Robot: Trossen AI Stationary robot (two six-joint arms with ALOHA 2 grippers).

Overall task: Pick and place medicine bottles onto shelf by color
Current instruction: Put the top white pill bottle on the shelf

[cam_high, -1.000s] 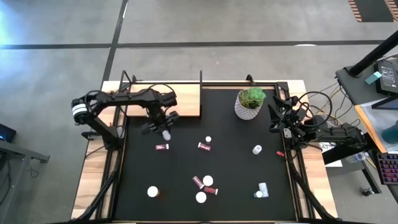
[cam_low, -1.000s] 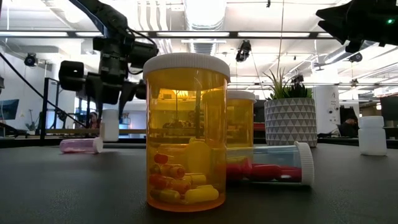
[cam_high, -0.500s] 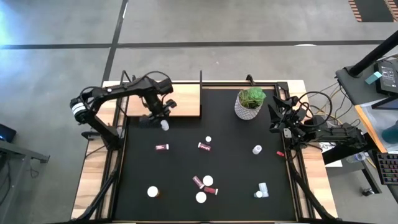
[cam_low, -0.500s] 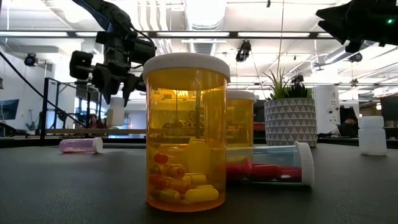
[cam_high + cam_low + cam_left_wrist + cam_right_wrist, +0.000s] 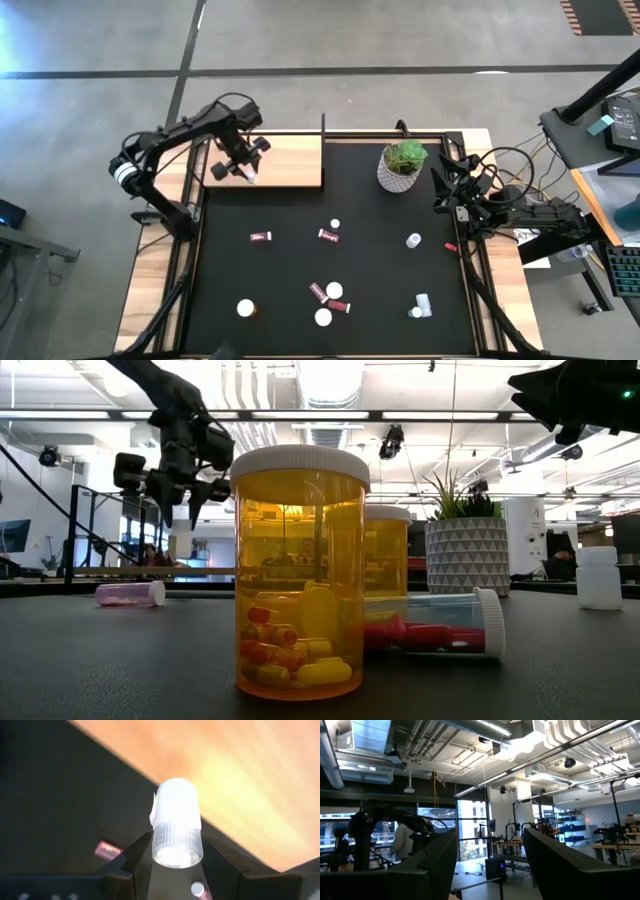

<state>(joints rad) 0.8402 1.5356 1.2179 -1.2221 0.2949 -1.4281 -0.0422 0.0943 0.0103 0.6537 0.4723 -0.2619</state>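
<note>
Jaws, left: closed on a white medicine bottle [image 5: 176, 829]; the left gripper [image 5: 243, 166] holds it above the wooden shelf [image 5: 290, 165], near the shelf's left part.
Jaws, right: parted and holding nothing; the right gripper [image 5: 490, 865] is parked at the right edge of the table, past the potted plant [image 5: 402, 165], pointing out into the room.
Held item: white body, white ribbed cap facing the wrist camera, gripped near the cap end between the two dark fingers [image 5: 131, 855]; whether it hangs square to the board cannot be told.
Shelf: pale wooden board at the far left of the black mat [image 5: 380, 250]; no other bottle is visible on it.
Remaining stock: maroon bottles lying on the mat [image 5: 261, 237], [image 5: 328, 236]; a lying pair by a white cap [image 5: 325, 291]; white bottles at right [image 5: 413, 240], [image 5: 421, 306]; a tall amber bottle [image 5: 299, 570] stands closest to the low camera.
Risk, release: letting go while the bottle is tilted or too high would likely tip it, and a cylinder on a smooth board may roll off the edge onto the mat.
Risk, placement: setting it near the board's middle could crowd the spaces needed for the other colour groups.
Risk, grip: a hold close to the cap leaves the body free to swing and strike the board first.
</note>
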